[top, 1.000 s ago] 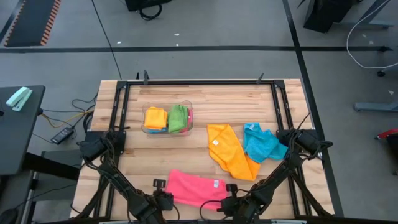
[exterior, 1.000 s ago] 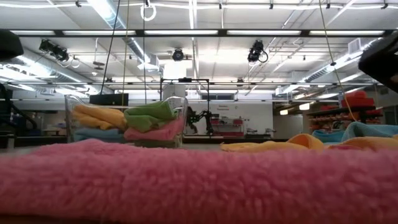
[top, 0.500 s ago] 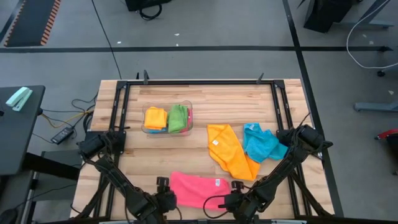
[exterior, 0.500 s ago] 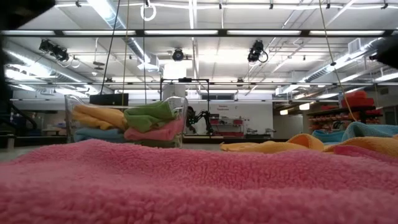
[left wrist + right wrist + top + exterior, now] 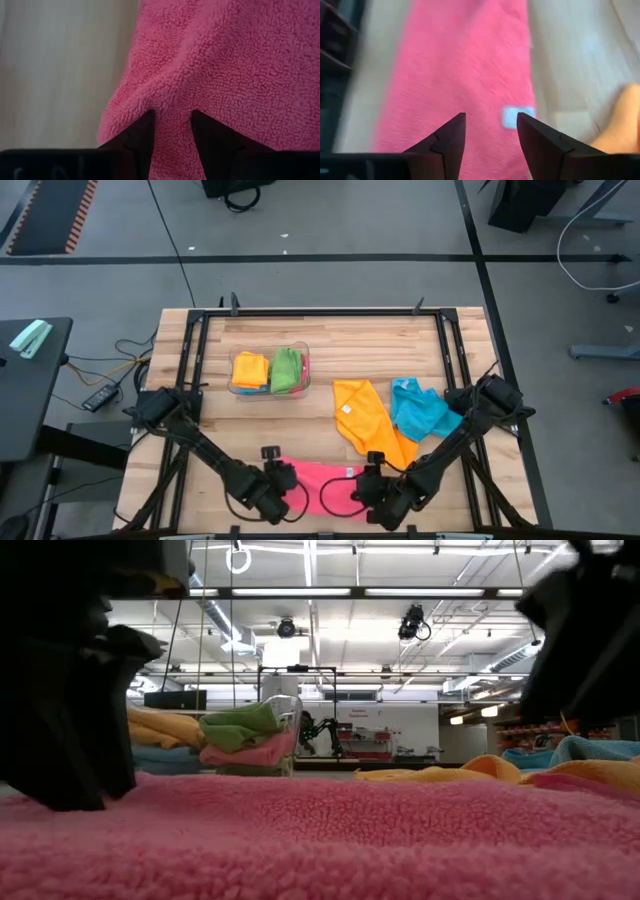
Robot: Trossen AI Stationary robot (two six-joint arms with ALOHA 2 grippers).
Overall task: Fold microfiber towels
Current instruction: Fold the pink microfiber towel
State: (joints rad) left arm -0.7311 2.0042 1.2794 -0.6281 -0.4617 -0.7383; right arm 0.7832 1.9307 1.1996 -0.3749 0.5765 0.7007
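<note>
A pink towel (image 5: 325, 482), folded into a strip, lies near the table's near edge and fills the low view's foreground (image 5: 320, 830). My left gripper (image 5: 172, 125) stands on its left end (image 5: 283, 478) with a ridge of cloth between the fingers. My right gripper (image 5: 490, 125) hovers open over the right end (image 5: 368, 480), near the white label (image 5: 517, 116). An orange towel (image 5: 370, 422) and a blue towel (image 5: 420, 410) lie crumpled at the right. Folded towels sit in a clear bin (image 5: 302, 370). My left gripper has a raised ridge of the pink towel (image 5: 172, 107) between its two fingers, close to the towel's left edge. The fingers come slanting down from the near-left. One layer or several, I cannot tell. The towel stays on the table, puckered around the fingers.
The clear bin stands at the back left of centre. The orange and blue towels overlap at the right, just beyond my right arm (image 5: 450, 445). Black frame rails (image 5: 195, 350) run along the table's left, right and far sides. Bare wood (image 5: 300, 430) shows between bin and pink towel.
My left gripper has gone from the near edge toward the table's right, onto the pink towel's left end. My right gripper has risen a little and shifted toward the far edge over the right end. Both now loom at the sides of the low view. The towel has stayed on the table, but a ridge of it is now between my left gripper's fingers.
</note>
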